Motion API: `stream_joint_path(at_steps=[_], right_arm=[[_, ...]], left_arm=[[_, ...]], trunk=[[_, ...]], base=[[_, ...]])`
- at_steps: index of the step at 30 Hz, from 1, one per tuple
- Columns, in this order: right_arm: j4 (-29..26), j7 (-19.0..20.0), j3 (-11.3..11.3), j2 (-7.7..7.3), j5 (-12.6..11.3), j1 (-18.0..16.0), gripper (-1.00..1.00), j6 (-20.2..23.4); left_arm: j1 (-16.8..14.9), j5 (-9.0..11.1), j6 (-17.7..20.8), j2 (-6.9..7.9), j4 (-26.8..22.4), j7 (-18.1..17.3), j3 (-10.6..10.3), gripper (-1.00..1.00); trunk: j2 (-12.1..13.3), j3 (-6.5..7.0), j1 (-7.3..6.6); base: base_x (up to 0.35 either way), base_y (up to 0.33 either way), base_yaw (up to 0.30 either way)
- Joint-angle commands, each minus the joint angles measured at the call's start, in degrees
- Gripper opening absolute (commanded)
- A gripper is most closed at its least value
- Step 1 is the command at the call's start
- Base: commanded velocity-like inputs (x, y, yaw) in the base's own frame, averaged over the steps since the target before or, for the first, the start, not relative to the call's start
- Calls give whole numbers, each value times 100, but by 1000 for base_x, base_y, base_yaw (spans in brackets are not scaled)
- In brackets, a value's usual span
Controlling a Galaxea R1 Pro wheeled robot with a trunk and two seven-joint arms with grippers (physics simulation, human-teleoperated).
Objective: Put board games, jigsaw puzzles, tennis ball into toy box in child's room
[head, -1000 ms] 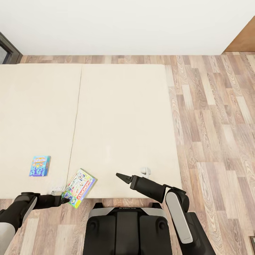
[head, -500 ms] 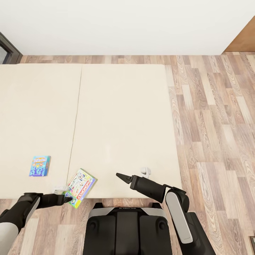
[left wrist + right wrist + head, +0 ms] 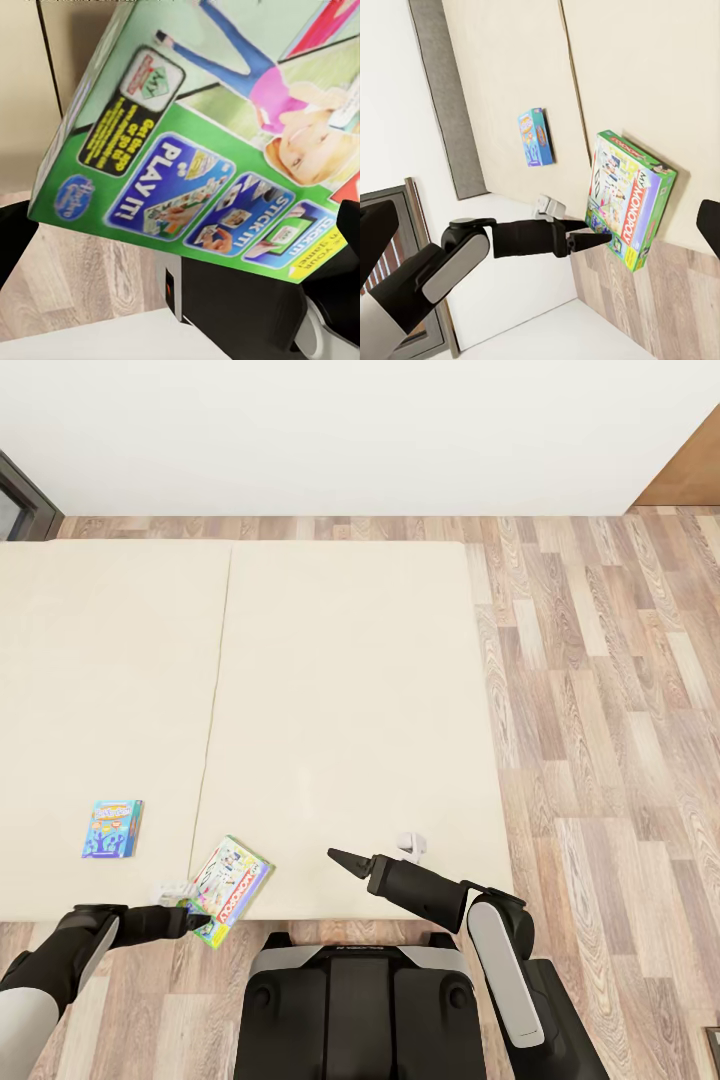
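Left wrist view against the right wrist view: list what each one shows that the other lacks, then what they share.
Left wrist view alone: the print on the green edge of the Monopoly box, up close, with "PLAY IT!" and "STICK IT" panels and a Hasbro logo.

Right wrist view alone: the small blue game box lying on the beige mattress, the grey bed frame, and the left gripper with its fingertips at the Monopoly box's near corner, which overhangs the mattress edge.

Both: the Monopoly box, some mattress and the wood plank floor.

Even, bright, diffuse light fills every view without glare. The bed (image 3: 340, 690) shows only faint shadows. The head render is sharp, the left wrist one slightly blurred.
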Motion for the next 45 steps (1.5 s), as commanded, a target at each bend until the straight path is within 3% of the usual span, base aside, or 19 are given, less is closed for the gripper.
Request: stream_joint_path(at_steps=[1, 20, 28, 45], right_arm=[[-3, 26, -6, 3, 20, -2, 100, 25], [-3, 26, -5, 3, 20, -2, 100, 25], [-3, 26, -5, 3, 20, 0, 100, 24], [-3, 18, -5, 3, 20, -2, 100, 18]], left_arm=[[-1, -55, 9, -7, -8, -49, 31, 100], [-2, -2, -222, -21, -8, -52, 27, 100], [-1, 12, -201, -160, -8, -109, 24, 100], [-2, 15, -186, -236, -13, -161, 26, 100]], trunk=[[-9, -6, 3], [-9, -6, 3], [-9, -6, 3], [-9, -6, 3]], base=[[0, 0, 0], [0, 0, 0], [0, -2, 0], [0, -22, 0]])
